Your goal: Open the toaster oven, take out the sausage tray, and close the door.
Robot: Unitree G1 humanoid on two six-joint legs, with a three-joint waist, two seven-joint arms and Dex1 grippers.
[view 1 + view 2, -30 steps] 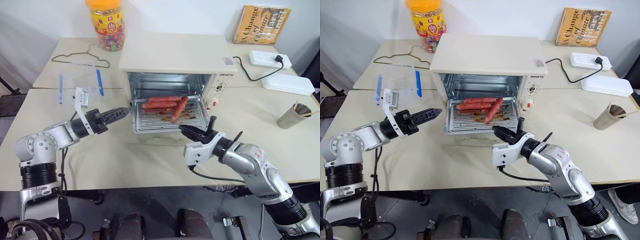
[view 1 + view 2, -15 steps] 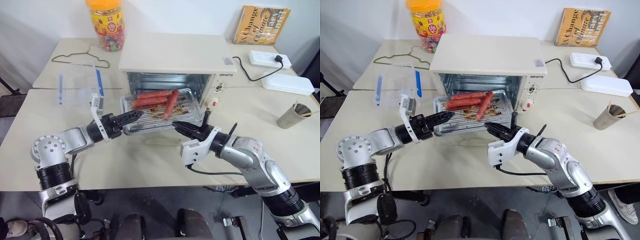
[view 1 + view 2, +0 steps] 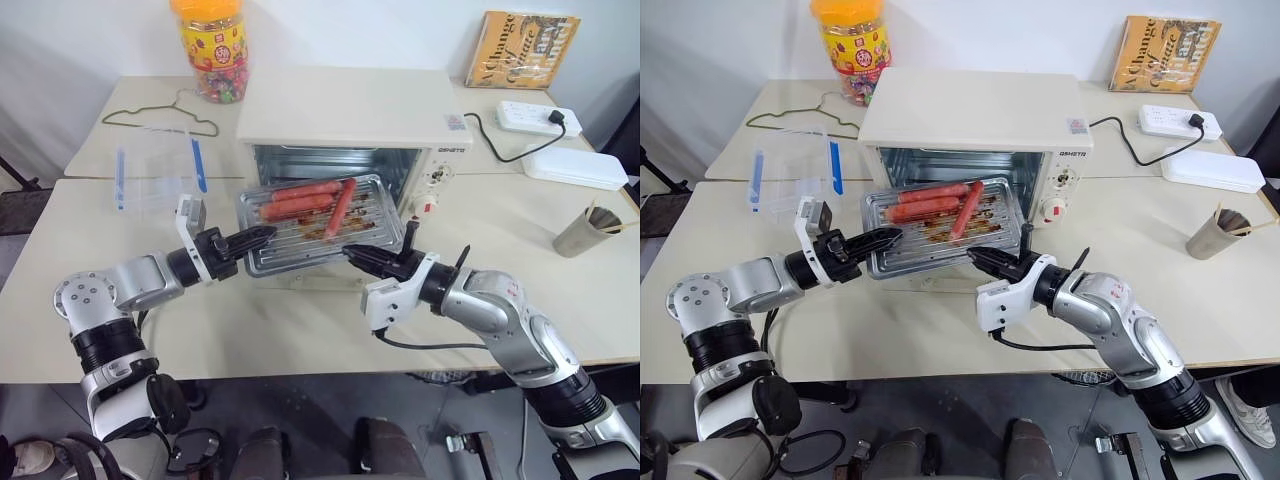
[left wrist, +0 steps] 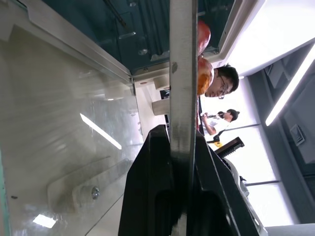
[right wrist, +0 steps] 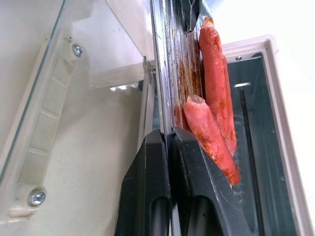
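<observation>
Both tools (image 3: 262,236) (image 3: 352,253) clamp sausage tray (image 3: 322,222) edges.

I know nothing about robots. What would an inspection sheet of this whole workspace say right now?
Surface: beige tables pushed together.
Job's things: toaster oven with door folded down; sausage tray lifted out over it, sausages on top.
Clutter: candy jar, wire hanger, clear box, book, white case, cup.
Grippers: left gripper and right gripper, jaws shut on tray edges.
Cables: oven cord into power strip.
Surroundings: white wall.
</observation>
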